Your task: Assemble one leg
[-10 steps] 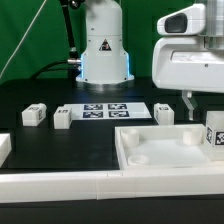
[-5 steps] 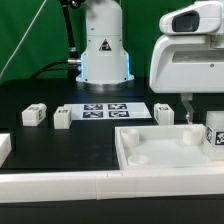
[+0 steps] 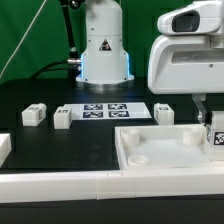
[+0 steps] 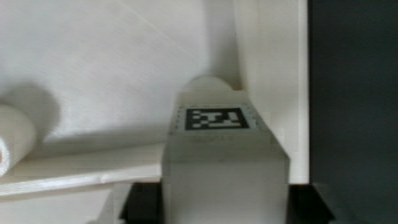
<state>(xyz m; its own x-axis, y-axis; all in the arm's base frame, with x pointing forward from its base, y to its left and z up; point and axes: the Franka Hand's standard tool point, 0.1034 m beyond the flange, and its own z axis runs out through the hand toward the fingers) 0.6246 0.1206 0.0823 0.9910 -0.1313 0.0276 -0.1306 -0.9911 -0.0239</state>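
My gripper (image 3: 205,108) hangs at the exterior view's right, over the right end of the large white tray-like part (image 3: 150,152). A leg (image 3: 215,135), a small white block with a square marker tag, stands upright there between the fingers. In the wrist view the same leg (image 4: 217,140) fills the gap between the dark pads (image 4: 150,200), tag facing the camera, and both pads touch its sides. Three more legs lie on the black table: two at the left (image 3: 33,115) (image 3: 62,118) and one behind the tray (image 3: 165,113).
The marker board (image 3: 105,110) lies in front of the robot base (image 3: 104,50). A long white rail (image 3: 90,186) runs along the front edge, with a white piece (image 3: 4,148) at the far left. A round boss (image 4: 11,130) rises from the tray beside the leg.
The visible finger has moved toward the exterior view's right, in against the leg's side. The hand itself has hardly shifted. The leg stays in place.
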